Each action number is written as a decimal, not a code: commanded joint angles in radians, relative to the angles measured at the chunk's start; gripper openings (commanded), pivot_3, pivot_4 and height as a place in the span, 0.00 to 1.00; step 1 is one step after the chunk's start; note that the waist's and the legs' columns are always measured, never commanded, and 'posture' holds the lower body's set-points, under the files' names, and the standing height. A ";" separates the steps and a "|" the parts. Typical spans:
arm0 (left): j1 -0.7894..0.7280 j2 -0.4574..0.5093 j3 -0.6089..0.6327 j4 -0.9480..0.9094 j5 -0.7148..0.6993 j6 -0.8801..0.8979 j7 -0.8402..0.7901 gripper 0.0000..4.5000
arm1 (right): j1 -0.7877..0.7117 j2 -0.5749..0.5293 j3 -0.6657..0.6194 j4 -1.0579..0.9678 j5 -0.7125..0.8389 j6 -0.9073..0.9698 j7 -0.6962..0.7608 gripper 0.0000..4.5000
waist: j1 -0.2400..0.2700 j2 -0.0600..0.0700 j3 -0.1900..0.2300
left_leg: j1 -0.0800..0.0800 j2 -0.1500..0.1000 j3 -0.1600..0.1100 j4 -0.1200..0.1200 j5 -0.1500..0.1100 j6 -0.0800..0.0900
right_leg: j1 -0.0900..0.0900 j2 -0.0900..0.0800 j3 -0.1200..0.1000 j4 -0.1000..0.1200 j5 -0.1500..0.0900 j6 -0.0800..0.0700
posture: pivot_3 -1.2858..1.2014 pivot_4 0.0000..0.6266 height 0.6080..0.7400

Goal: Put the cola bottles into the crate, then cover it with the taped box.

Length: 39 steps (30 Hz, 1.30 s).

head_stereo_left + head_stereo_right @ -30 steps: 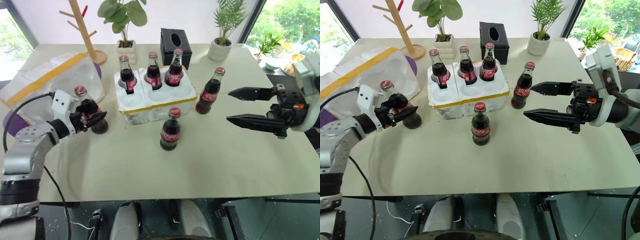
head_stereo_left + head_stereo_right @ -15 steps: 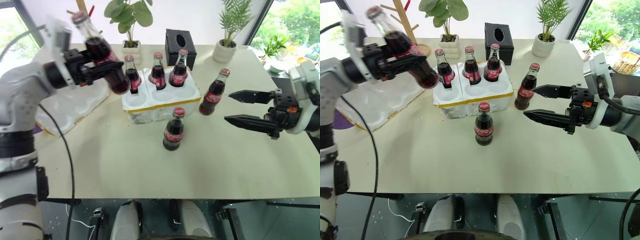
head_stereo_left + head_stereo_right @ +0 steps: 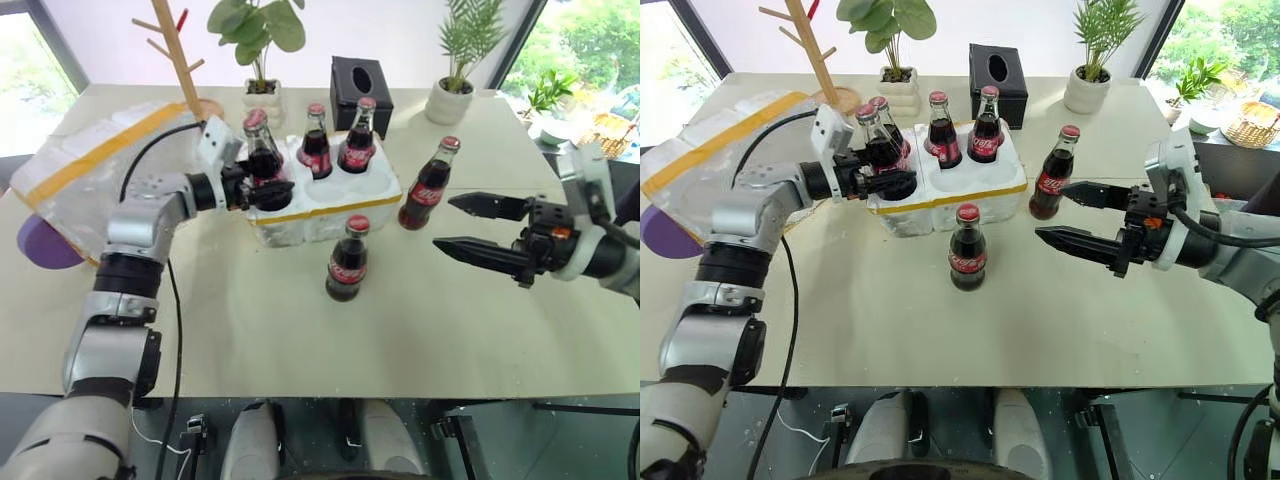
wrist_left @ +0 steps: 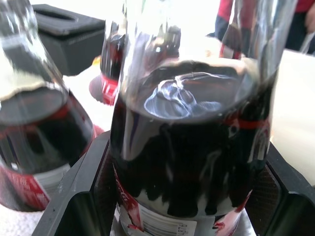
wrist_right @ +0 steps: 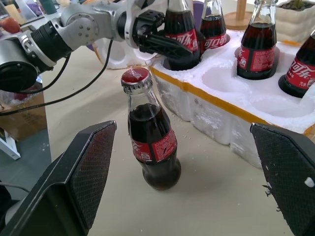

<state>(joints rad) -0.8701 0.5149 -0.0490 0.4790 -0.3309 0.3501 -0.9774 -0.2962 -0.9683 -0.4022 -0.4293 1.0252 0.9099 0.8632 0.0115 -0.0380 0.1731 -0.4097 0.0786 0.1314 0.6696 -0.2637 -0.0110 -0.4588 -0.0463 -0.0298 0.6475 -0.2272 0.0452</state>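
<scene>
My left gripper [image 3: 268, 186] is shut on a cola bottle [image 3: 262, 160] at the crate's [image 3: 330, 212] front-left well; its black fingers [image 4: 81, 191] clamp the dark glass [image 4: 187, 147]. I cannot tell whether the bottle's base rests in the well. Three more cola bottles stand in the crate's back wells [image 5: 215, 25] [image 3: 316, 143] [image 3: 355, 138]. One loose bottle [image 3: 346, 262] stands just in front of the crate, another [image 3: 427, 186] to its right. My right gripper [image 3: 458, 223] hangs open, empty, right of both. The taped box [image 3: 85, 160] lies at the left.
A wooden rack [image 3: 180, 60], two potted plants [image 3: 255, 55] [image 3: 455, 65] and a black tissue box [image 3: 360, 82] line the far edge behind the crate. A purple object [image 3: 40, 245] sticks out from under the taped box. Bare tabletop [image 3: 300, 340] lies toward me.
My left arm lifted the bottle from beside the taped box, swung it high to the right and brought it down at the crate. The right gripper stayed open, nearly still.
</scene>
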 commanded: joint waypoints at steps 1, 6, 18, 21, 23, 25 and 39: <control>-0.002 -0.005 0.012 -0.031 0.017 -0.042 -0.001 0.90 | 0.009 -0.005 0.017 -0.032 -0.029 -0.036 0.013 1.00 | 0.000 0.000 0.000 | 0.000 0.000 0.000 0.000 0.000 0.000 | 0.000 0.000 0.000 0.000 0.000 0.000 | 0.52 0.24 1.00; 0.017 0.025 0.035 -0.108 0.000 -0.003 -0.031 0.99 | 0.024 0.011 0.098 -0.038 -0.129 -0.105 0.017 1.00 | -0.003 0.000 0.000 | 0.001 0.000 0.000 0.000 0.000 0.000 | 0.000 0.000 0.000 0.000 0.000 0.000 | 0.52 0.24 1.00; 0.202 0.462 0.254 -0.532 -0.325 0.421 -0.296 0.99 | -0.005 0.137 0.319 0.017 -0.282 -0.227 0.069 1.00 | -0.028 0.002 -0.001 | 0.002 0.001 0.000 -0.001 0.000 0.000 | 0.001 0.001 0.000 0.002 0.000 0.000 | 0.52 0.24 1.00; 0.303 0.509 0.312 -0.629 -0.381 0.471 -0.301 0.99 | -0.032 0.172 0.362 0.032 -0.299 -0.233 0.084 1.00 | -0.023 0.002 -0.001 | 0.002 0.001 0.000 -0.001 0.001 -0.001 | 0.001 0.000 0.000 0.002 -0.001 0.000 | 0.52 0.24 1.00; 0.388 0.522 0.327 -0.718 -0.396 0.470 -0.296 0.99 | -0.058 0.205 0.400 0.048 -0.322 -0.236 0.078 1.00 | -0.021 0.002 -0.001 | 0.002 0.000 0.000 -0.001 0.001 -0.001 | 0.001 -0.001 0.000 0.001 -0.001 0.000 | 0.52 0.24 1.00; 0.445 0.518 0.335 -0.786 -0.408 0.468 -0.275 0.99 | -0.087 0.241 0.434 0.070 -0.345 -0.236 0.064 1.00 | -0.022 0.002 -0.001 | 0.002 0.000 0.000 -0.001 0.001 -0.001 | 0.001 -0.001 0.000 0.001 -0.001 0.000 | 0.52 0.24 1.00; 0.559 0.476 0.363 -0.965 -0.532 0.511 -0.103 0.99 | -0.166 0.456 0.568 0.226 -0.492 -0.253 -0.018 1.00 | -0.028 0.002 -0.001 | 0.003 0.001 0.000 -0.001 0.001 -0.001 | 0.001 0.000 0.000 0.002 0.000 -0.001 | 0.52 0.24 1.00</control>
<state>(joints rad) -0.3130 0.9862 0.2778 -0.4554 -0.8424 0.8666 -1.0925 -0.4365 -0.5368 0.1755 -0.2083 0.5383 0.6722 0.8643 -0.0164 -0.0363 0.1722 -0.4074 0.0792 0.1313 0.6685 -0.2627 -0.0127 -0.4584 -0.0459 -0.0296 0.6495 -0.2276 0.0446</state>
